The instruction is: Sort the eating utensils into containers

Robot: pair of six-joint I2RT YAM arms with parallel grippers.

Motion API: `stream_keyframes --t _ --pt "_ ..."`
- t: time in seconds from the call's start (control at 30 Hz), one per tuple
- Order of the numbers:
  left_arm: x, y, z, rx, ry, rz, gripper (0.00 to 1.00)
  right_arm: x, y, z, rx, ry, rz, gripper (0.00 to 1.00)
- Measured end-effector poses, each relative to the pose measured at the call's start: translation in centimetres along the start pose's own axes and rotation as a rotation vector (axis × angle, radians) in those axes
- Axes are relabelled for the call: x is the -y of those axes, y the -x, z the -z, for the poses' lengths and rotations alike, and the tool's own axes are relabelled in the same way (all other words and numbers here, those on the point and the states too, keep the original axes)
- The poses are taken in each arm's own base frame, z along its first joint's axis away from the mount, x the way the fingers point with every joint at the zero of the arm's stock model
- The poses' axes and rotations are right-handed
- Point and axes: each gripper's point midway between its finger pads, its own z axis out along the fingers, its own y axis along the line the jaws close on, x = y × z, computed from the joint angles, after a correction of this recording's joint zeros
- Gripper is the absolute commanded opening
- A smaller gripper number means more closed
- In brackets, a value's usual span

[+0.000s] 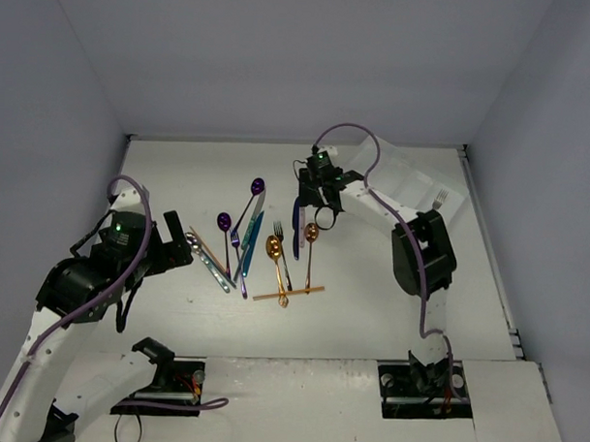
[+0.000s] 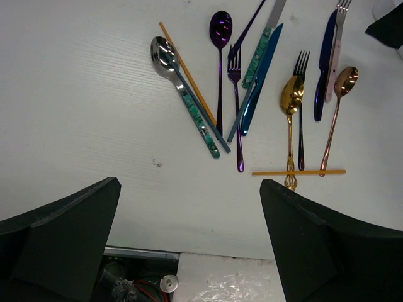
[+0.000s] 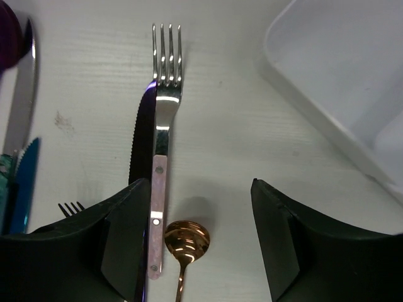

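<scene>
Hovering part-open over the pink-handled fork [image 3: 165,94] with the right gripper [image 3: 200,201], spread wide and empty with the left gripper [image 2: 189,189].

A white worktop [image 1: 180,178] with a fine grain fills the scene, and it carries a few small dark marks [image 2: 157,163]. 3 plain walls close it in: the back wall [image 1: 301,56], the left wall [image 1: 46,125] and the right wall [image 1: 550,123], all pale grey-violet. The light is soft and even.

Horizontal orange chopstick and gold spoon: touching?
Touching. In the left wrist view the horizontal chopstick lies straight across the gold spoon at the lower end of its handle, with no gap showing.
</scene>
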Motion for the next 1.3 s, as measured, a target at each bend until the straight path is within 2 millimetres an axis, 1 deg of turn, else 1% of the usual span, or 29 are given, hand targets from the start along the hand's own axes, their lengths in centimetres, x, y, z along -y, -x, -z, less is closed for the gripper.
stream_keyframes --t 0.1,0.17,0.5,0.63,0.73,0.87,0.97,1.07,1.2,1.27,1.3 --pt "0.0 0.0 -0.3 -0.005 0.014 0.019 0.94 -1.2 -2.4 -1.6 -0.053 -0.001 0.027 0.59" --pt "0.1 0.0 -0.5 -0.009 0.022 0.024 0.94 -1.6 -3.1 -2.2 -0.068 -0.003 0.029 0.57" --pt "0.2 -0.3 -1.8 -0.048 0.061 0.003 0.94 -2.0 -2.2 -3.3 -0.039 -0.020 -0.016 0.50" --pt "0.3 -0.5 -2.3 -0.068 0.073 -0.010 0.94 -2.0 -3.1 -4.7 -0.060 -0.030 -0.017 0.49" --pt "0.3 -0.5 -2.3 -0.068 0.073 -0.015 0.94 -2.0 -3.8 -5.4 -0.074 -0.035 -0.025 0.47" --pt "0.3 -0.5 -2.3 -0.068 0.072 -0.017 0.94 -2.1 -3.7 -5.6 -0.070 -0.036 -0.030 0.44" --pt "0.4 -0.5 -2.3 -0.073 0.070 -0.020 0.94 -2.0 -3.8 -5.7 -0.069 -0.045 -0.034 0.36" --pt "0.4 -0.6 -2.4 -0.077 0.067 -0.026 0.94 -1.7 -3.7 -5.8 -0.064 -0.060 -0.041 0.25" --pt "0.4 -0.6 -2.3 -0.078 0.064 -0.033 0.94 -1.2 -3.8 -6.0 -0.056 -0.084 -0.039 0.07" --pt "0.4 -0.6 -2.3 -0.079 0.062 -0.034 0.94 -1.1 -3.7 -6.0 -0.050 -0.090 -0.038 0.01" --pt "0.4 -0.6 -2.3 -0.079 0.062 -0.034 0.94 -1.1 -3.7 -6.0 -0.049 -0.091 -0.035 0.00"
